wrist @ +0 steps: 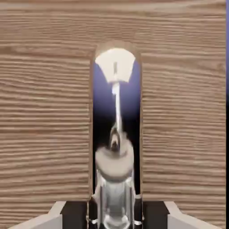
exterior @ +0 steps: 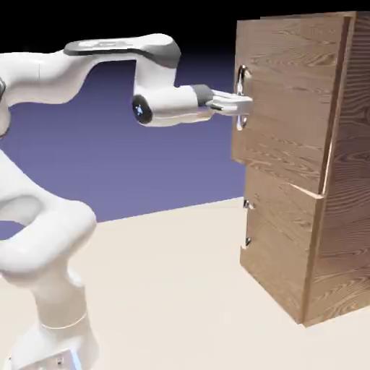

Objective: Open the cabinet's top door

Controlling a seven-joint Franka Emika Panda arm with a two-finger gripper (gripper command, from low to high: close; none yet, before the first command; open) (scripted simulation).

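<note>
Nearest to me is the robot's white base and lower arm (exterior: 50, 289), bulking up at the exterior view's lower left. From there the arm bends up, then runs level across to the right, ending in the gripper (exterior: 244, 105) at the handle (exterior: 241, 97) of the top door (exterior: 289, 94).

The cabinet (exterior: 340, 217) stands on the pale table (exterior: 166, 289) at the right. Its top door is swung slightly out, its lower edge jutting past the lower door (exterior: 278, 246), which sits flush. I cannot see anything inside.

The table between base and cabinet lies bare, with room on the handle side of the door.

In the hand view the mirror-bright handle (wrist: 116, 134) fills the middle against wood grain, running down between the grey fingertips (wrist: 53, 217). The fingers are open on either side of the bar, not yet grasping it.
</note>
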